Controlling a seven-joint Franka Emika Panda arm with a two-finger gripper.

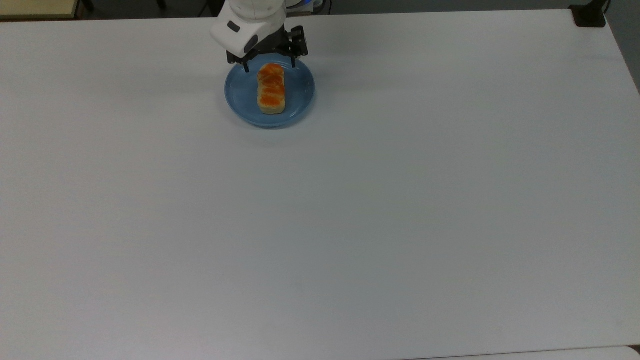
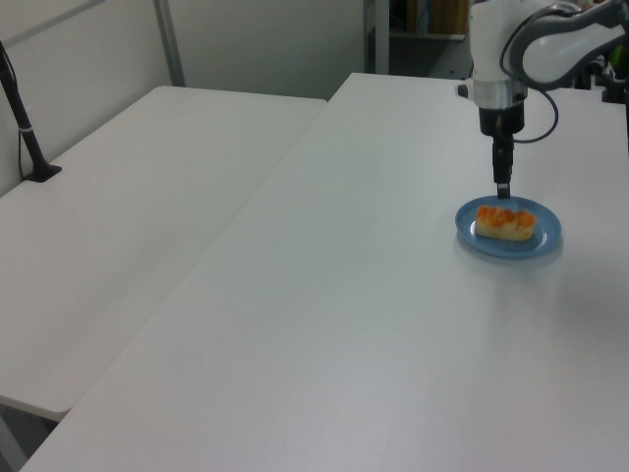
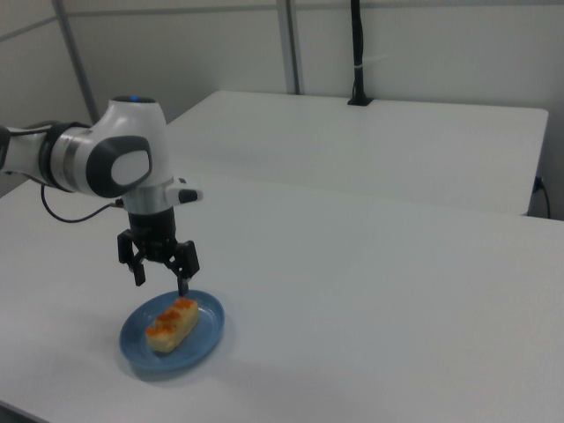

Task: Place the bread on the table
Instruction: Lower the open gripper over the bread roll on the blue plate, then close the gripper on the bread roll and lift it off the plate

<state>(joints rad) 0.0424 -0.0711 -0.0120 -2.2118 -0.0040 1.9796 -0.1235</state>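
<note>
The bread (image 1: 271, 88), a small loaf with an orange-brown lumpy top, lies on a round blue plate (image 1: 300, 97) near the far edge of the white table (image 1: 350, 225). My gripper (image 1: 270, 67) hangs open just above the loaf's far end, one finger on each side of it, holding nothing. In the left view the gripper (image 2: 503, 190) points straight down over the bread (image 2: 506, 221) and plate (image 2: 546, 236). The right view has the gripper (image 3: 160, 285) a short way above the bread (image 3: 170, 324) on the plate (image 3: 204, 333).
A second white table (image 2: 118, 226) adjoins at the left view's left, with a black post (image 2: 25, 128) clamped to it. A black mount (image 1: 590, 15) sits at the top view's upper right corner. Wide bare tabletop (image 3: 397, 291) surrounds the plate.
</note>
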